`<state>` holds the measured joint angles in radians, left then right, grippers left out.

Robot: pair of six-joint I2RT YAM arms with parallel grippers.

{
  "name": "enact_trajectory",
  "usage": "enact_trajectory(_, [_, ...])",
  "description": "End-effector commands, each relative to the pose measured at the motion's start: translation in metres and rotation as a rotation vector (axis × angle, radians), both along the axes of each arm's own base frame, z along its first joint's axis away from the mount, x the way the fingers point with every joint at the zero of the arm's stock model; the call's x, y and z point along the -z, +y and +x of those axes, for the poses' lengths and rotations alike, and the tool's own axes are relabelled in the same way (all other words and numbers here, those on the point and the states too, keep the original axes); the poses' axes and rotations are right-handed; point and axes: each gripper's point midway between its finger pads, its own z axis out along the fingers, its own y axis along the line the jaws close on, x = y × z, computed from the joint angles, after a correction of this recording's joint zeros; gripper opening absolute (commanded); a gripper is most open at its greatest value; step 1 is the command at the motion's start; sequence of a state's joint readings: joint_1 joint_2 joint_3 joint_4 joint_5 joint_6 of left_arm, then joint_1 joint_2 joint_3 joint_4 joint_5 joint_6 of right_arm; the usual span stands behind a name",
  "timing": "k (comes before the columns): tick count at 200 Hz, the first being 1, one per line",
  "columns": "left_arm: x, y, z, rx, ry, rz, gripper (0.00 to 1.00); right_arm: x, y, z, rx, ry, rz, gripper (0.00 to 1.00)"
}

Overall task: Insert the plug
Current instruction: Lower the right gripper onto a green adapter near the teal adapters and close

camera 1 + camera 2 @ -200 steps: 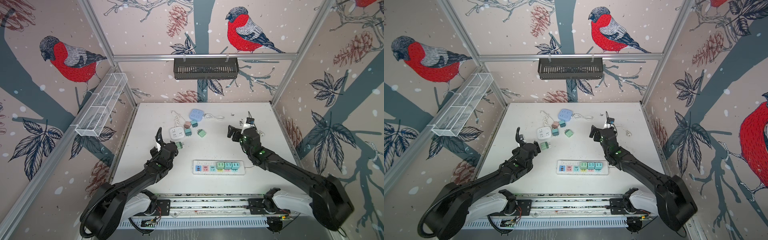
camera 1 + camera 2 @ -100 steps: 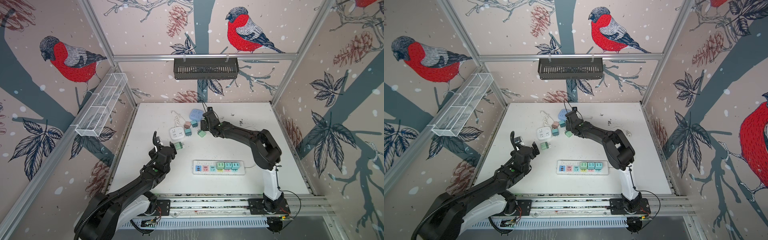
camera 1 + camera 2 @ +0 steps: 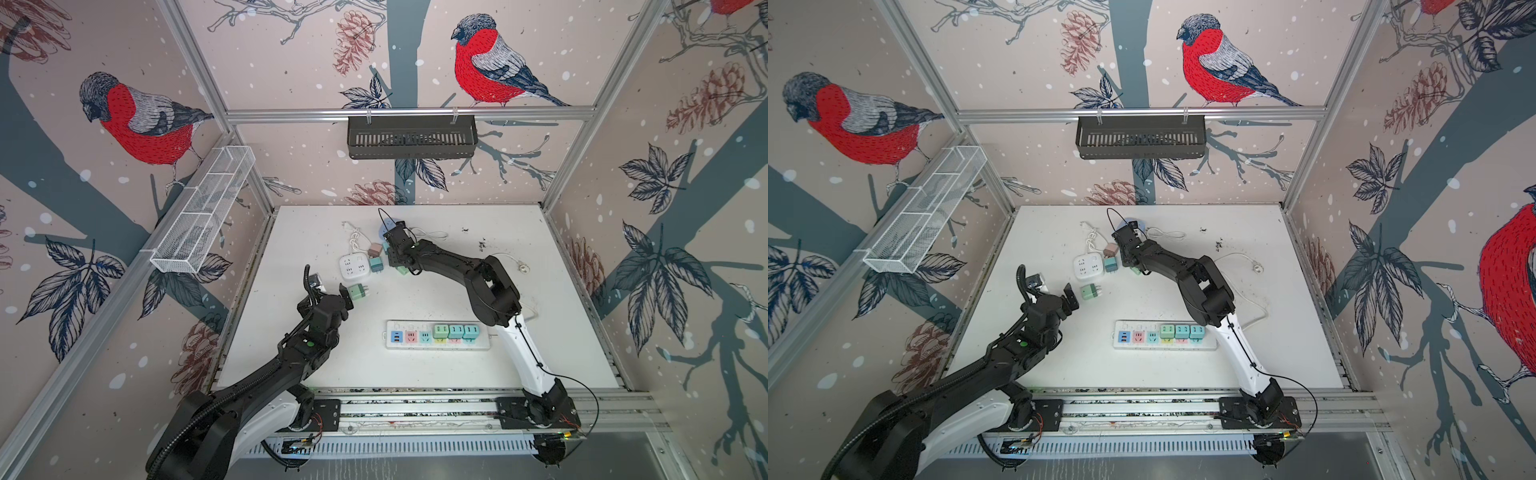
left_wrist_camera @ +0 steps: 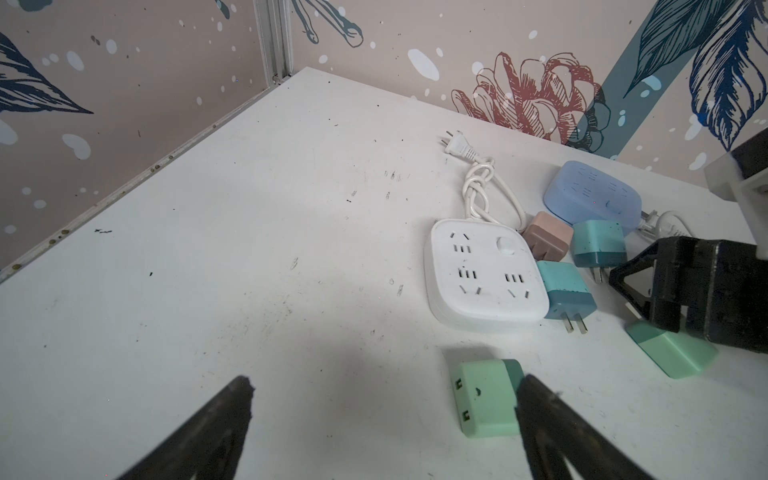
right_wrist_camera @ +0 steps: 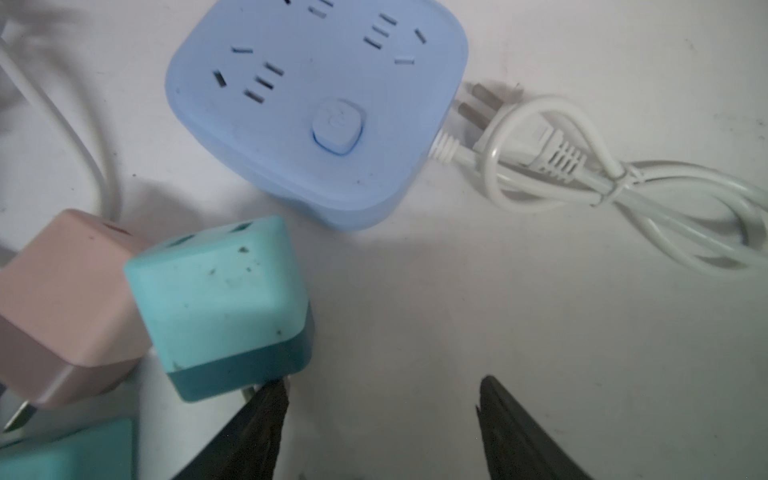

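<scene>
Left gripper (image 4: 384, 386) hovers low over the surface (image 3: 415, 374), beyond the empty-socket end of the long power strip (image 3: 411, 337). Its jaws are spread wide and hold nothing. A loose green plug (image 4: 486, 399) lies on its side just by one fingertip.

Right gripper (image 5: 384, 384) reaches farther beyond the strip, into a cluster of loose parts. Its jaws are also apart with nothing between them, and one fingertip sits right at the prongs of a teal plug (image 5: 220, 307).

By size, the white surface carries everything. The long power strip lies flat with its sockets facing up, so plugs can be pushed straight down into it. Three plugs (image 3: 456, 331) are already seated side by side at one end, which leaves the sockets at the other end free.

Beyond the strip, a white square socket block (image 3: 354, 266) and a blue socket block (image 5: 316, 112) rest with their cords bundled beside them. Smallest are the spare plugs beside those blocks. They include the teal plug, which is tipped on its side, and a pink plug (image 5: 62, 307) touching it.

Judging by the layout, the other green plug, by the right gripper, is the likely next pick for a free socket.
</scene>
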<state>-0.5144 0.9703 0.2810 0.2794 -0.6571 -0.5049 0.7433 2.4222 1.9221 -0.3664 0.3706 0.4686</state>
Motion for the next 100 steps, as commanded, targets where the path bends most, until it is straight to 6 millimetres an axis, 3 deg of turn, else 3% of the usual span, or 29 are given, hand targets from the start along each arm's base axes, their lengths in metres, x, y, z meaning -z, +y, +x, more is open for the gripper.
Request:
enact_trajectory(1, [-0.008,0.001,0.003,-0.012,-0.042,-0.021,0.98,0.004,-0.01,-0.005,0.022,0.005,-0.044,0.74])
enact_trajectory(40, [-0.009,0.001,0.003,-0.015,-0.048,-0.024,0.98,-0.005,-0.017,-0.026,0.019,-0.007,-0.072,0.8])
enact_trajectory(100, [-0.009,0.0,0.003,-0.006,-0.049,-0.027,0.99,-0.012,-0.057,-0.06,0.06,-0.022,-0.08,0.85])
